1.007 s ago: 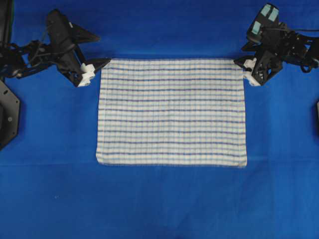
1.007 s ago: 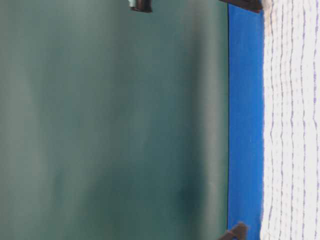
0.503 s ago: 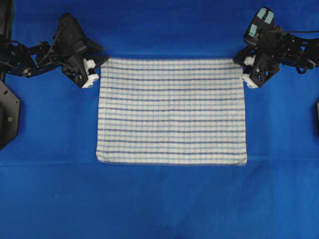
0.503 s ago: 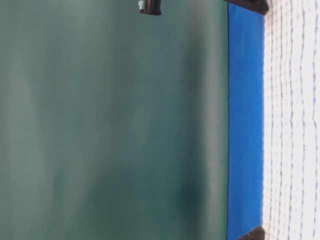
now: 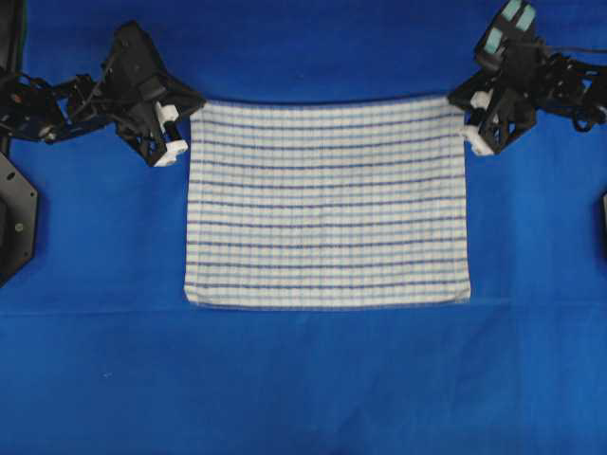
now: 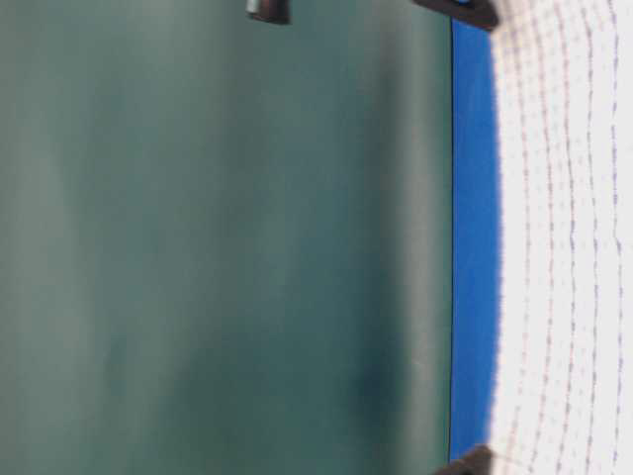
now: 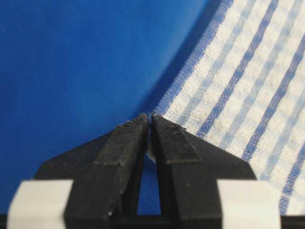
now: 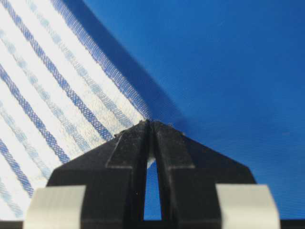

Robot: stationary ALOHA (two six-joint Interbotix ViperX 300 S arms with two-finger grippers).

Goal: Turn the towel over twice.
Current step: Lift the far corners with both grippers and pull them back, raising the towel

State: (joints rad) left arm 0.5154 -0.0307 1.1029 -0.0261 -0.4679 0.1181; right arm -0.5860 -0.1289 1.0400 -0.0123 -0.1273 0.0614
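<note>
The towel [image 5: 327, 204] lies spread in the middle of the blue table covering, white with dark and light blue stripes. Its far edge is raised a little off the table and bows between its two corners. My left gripper [image 5: 188, 121] is shut on the far left corner; in the left wrist view the black fingertips [image 7: 138, 131] pinch the hem of the towel [image 7: 238, 71]. My right gripper [image 5: 464, 119] is shut on the far right corner, and in the right wrist view its gripper [image 8: 150, 124] clamps the corner of the towel [image 8: 47, 95]. The table-level view shows the towel's [image 6: 564, 247] lifted far edge.
The blue table covering [image 5: 303, 379] stretches wide in front of the towel and on both sides. Black arm mounts [image 5: 14, 218] stand at the left edge. A plain green wall [image 6: 218, 247] backs the table.
Both grippers went from open beside the far corners to shut on them. The towel's far edge has since risen off the table and shifted slightly toward the back.
</note>
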